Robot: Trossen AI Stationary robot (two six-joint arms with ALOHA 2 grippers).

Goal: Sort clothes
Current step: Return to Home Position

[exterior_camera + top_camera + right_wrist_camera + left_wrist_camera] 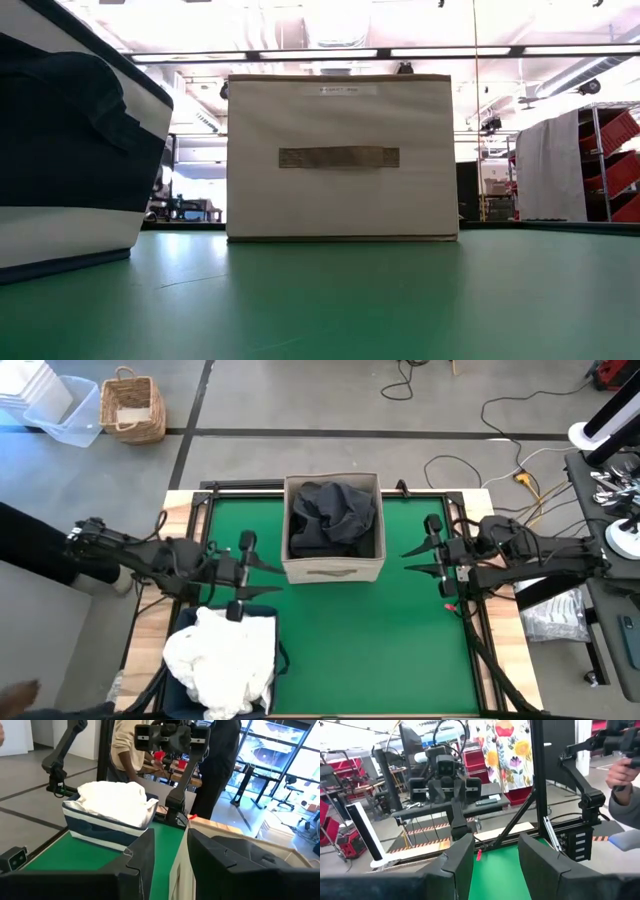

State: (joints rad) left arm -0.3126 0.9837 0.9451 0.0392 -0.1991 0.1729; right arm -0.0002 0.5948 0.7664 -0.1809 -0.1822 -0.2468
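Looks to be the closing step, the return to rest, with sorting judged complete: dark clothes (333, 518) heaped inside the beige box (333, 568), white clothes (225, 660) piled in the navy bin (60, 140) near the box's handle-side left corner. Flanking the box over the green mat (380, 640) with fingers spread and nothing held: left gripper (272, 579) just left of it, right gripper (412, 562) just right of it. Calls next only for folding each arm away from the box, clear of box wall and bin rim, no grasp needed.

Clothes (332, 515) in box (333, 568); bin (100, 829) left of box.
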